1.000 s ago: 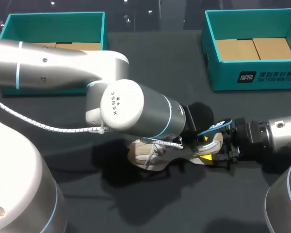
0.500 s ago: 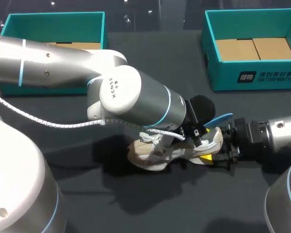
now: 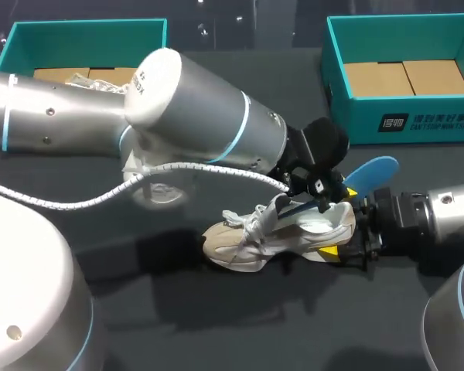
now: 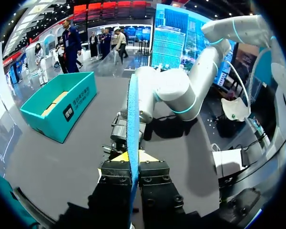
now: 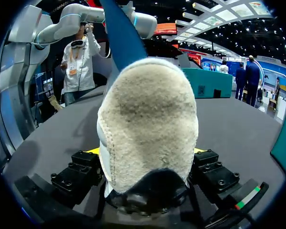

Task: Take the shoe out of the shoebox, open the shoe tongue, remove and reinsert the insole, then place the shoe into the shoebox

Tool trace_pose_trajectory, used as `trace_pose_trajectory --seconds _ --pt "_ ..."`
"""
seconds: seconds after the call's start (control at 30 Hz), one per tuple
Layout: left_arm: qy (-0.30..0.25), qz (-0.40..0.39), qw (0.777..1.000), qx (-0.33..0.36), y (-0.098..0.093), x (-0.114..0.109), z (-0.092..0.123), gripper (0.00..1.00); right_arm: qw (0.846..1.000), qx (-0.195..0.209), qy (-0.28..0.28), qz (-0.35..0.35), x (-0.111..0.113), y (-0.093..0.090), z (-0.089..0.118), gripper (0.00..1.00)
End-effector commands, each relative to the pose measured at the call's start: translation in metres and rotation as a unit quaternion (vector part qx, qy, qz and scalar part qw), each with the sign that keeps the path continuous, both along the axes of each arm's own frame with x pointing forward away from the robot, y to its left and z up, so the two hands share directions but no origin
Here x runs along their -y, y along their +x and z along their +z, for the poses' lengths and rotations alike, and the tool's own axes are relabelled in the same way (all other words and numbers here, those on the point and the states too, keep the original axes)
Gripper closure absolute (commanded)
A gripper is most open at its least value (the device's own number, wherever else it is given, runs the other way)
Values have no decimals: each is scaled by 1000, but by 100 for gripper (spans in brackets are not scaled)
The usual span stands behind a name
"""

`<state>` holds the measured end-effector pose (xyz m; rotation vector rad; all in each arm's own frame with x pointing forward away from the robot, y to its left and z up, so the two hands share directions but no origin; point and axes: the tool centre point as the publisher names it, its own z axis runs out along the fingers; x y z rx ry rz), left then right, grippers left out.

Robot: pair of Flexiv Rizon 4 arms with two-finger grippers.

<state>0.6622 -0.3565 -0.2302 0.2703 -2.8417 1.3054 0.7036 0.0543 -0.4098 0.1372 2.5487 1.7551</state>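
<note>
A beige shoe with loose white laces stands on its sole on the dark table, toe to the left. My right gripper is shut on its heel; in the right wrist view the heel fills the space between the fingers. My left gripper hangs just above the shoe's opening, shut on a blue insole that sticks up and to the right. In the left wrist view the insole stands edge-on between the shut fingers. The insole's lower end is hidden near the shoe's collar.
A teal shoebox stands open at the back right with a cardboard bottom. A second teal box stands at the back left, partly hidden by my left arm. Bare dark table lies in front of the shoe.
My left gripper has shut on the blue insole and drawn it up and to the right, partly out of the shoe. The left arm has lifted. The right gripper has kept still on the heel.
</note>
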Motion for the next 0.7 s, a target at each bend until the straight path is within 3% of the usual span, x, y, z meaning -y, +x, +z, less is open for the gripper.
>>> trace_pose_trajectory --seconds 0.03,0.47,0.7 --pt "-8 -21 1000 -15 0 -25 10 100 1000 0 -2 -1 -1 -1 0 100" --pt "-8 -21 1000 -15 0 -25 10 100 1000 0 -2 -1 -1 -1 0 100" --pt "-139 32 989 -48 0 -32 70 100 1000 0 -2 -1 -1 -1 0 100"
